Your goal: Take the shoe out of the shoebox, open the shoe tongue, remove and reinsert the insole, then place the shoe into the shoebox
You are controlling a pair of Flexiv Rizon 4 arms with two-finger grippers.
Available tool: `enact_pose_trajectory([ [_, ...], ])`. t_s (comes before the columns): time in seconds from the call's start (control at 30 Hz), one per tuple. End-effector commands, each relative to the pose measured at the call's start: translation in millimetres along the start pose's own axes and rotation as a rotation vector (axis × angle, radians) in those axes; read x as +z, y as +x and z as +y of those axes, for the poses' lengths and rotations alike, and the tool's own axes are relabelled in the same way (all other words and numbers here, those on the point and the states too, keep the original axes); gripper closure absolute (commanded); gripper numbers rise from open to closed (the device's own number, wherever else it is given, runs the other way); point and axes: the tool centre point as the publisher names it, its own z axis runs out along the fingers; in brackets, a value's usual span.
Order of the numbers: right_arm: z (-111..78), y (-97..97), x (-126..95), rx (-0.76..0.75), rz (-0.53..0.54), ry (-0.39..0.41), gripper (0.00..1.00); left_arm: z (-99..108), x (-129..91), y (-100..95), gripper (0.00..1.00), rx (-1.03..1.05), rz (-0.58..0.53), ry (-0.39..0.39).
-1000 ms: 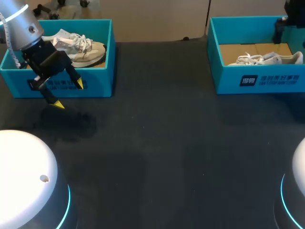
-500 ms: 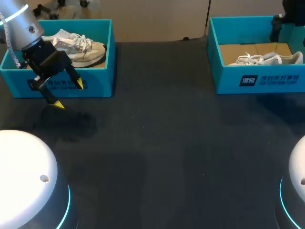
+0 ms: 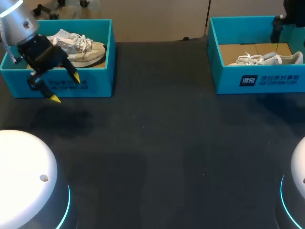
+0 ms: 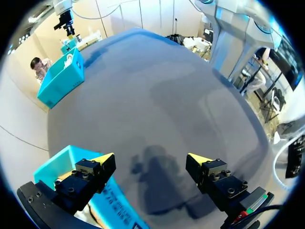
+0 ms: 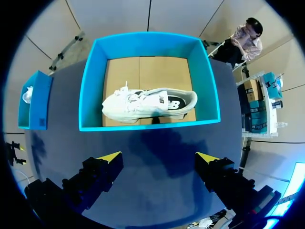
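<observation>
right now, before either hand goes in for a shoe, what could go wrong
1. The open left hand hangs at the front wall of the left shoebox; going straight down, a finger might strike the rim and shove the box.
2. The right shoe lies close to the near wall of the right shoebox, with the open right hand outside it; a low approach could clip that wall.

The right arm [image 3: 295,12] is cut off by the head view's corner; the left arm [image 3: 19,24] covers part of the left shoebox [image 3: 97,87].
</observation>
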Motion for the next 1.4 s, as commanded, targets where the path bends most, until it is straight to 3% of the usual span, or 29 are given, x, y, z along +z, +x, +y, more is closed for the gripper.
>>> enact_pose_trajectory([
  [0.03,-0.4,-0.1,0.1,0.0,-0.001,-0.001,0.0,3.3,-31.1,5.9,0.0,0.079,0.001,-0.015],
  [0.2,-0.4,-0.1,0.1,0.0,-0.001,-0.001,0.0,19.1,-56.7,1.1,0.0,0.279,0.055,-0.037],
  [0.37,-0.4,-0.1,0.1,0.0,-0.001,-0.001,0.0,47.4,-75.8,-17.1,0.0,0.392,0.073,-0.071],
  [0.47,-0.4,-0.1,0.1,0.0,-0.001,-0.001,0.0,67.4,-85.0,-28.0,0.0,0.497,0.089,-0.045],
  [0.77,-0.4,-0.1,0.1,0.0,-0.001,-0.001,0.0,127.5,-113.6,-63.8,0.0,0.542,0.129,-0.13],
  [1.23,-0.4,-0.1,0.1,0.0,-0.001,-0.001,0.0,126.9,-112.3,-64.0,0.0,0.566,0.129,-0.134],
  [1.3,-0.4,-0.1,0.1,0.0,-0.001,-0.001,0.0,132.9,-112.2,-68.7,0.0,0.608,0.075,-0.246],
  [1.4,-0.4,-0.1,0.1,0.0,-0.001,-0.001,0.0,147.8,-114.9,-76.8,0.0,0.651,0.07,-0.282],
])
